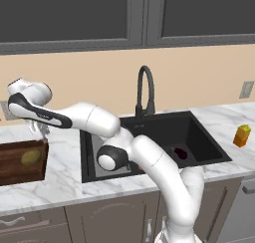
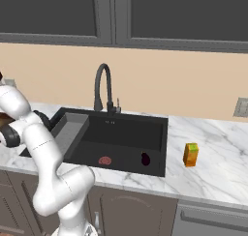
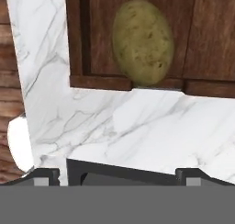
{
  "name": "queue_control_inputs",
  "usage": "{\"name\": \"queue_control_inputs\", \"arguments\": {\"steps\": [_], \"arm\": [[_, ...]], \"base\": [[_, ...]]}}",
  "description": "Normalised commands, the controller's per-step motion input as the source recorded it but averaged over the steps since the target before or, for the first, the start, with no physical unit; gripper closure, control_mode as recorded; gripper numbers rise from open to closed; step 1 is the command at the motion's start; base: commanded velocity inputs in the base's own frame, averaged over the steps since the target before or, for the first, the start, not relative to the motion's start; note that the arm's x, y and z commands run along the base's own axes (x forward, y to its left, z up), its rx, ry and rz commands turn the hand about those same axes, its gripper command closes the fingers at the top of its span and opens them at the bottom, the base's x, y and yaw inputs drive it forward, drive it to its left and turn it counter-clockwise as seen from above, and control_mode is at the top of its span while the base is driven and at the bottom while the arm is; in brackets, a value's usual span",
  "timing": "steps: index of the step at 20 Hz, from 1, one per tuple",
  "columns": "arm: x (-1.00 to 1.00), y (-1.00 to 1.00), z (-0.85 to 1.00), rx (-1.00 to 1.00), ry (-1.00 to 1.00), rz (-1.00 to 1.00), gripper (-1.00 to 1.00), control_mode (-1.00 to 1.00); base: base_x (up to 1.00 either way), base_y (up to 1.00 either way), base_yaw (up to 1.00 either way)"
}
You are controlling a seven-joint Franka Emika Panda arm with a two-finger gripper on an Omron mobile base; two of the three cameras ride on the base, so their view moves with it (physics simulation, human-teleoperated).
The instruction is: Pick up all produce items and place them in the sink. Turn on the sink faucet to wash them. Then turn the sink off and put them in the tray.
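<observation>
The olive-yellow lump (image 3: 143, 43), egg-shaped, mottled and speckled with brown, lies in the tray (image 3: 100, 82) against its near wall, just ahead of the end effector (image 3: 117, 175), whose fingers stand spread and empty. In the hand view its long axis runs straight away from the end effector. The dark purple lump (image 2: 145, 158) lies well away, in the sink (image 2: 162, 128).
</observation>
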Motion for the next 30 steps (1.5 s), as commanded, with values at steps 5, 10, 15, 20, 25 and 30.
{"name": "queue_control_inputs", "arguments": {"steps": [5,10,15,20,25,30], "arm": [[0.0,-0.39,0.24,-0.32,0.16,-0.03,-1.0,-1.0],[-0.03,-0.44,0.28,-0.26,0.19,-0.07,-1.0,-1.0],[-0.19,-0.44,0.1,-0.18,0.24,-0.15,-1.0,-1.0],[-0.65,-0.42,-0.03,-0.1,0.16,-0.23,-1.0,-1.0],[-0.78,-0.47,0.0,-0.09,0.09,-0.22,-1.0,-1.0],[-0.85,-0.44,0.0,-0.1,0.01,-0.22,-1.0,-1.0]], "base": [[0.0,0.0,0.0],[0.0,0.0,0.0],[0.0,0.0,0.0],[0.0,0.0,0.0],[0.0,0.0,0.0],[0.0,0.0,0.0]]}}
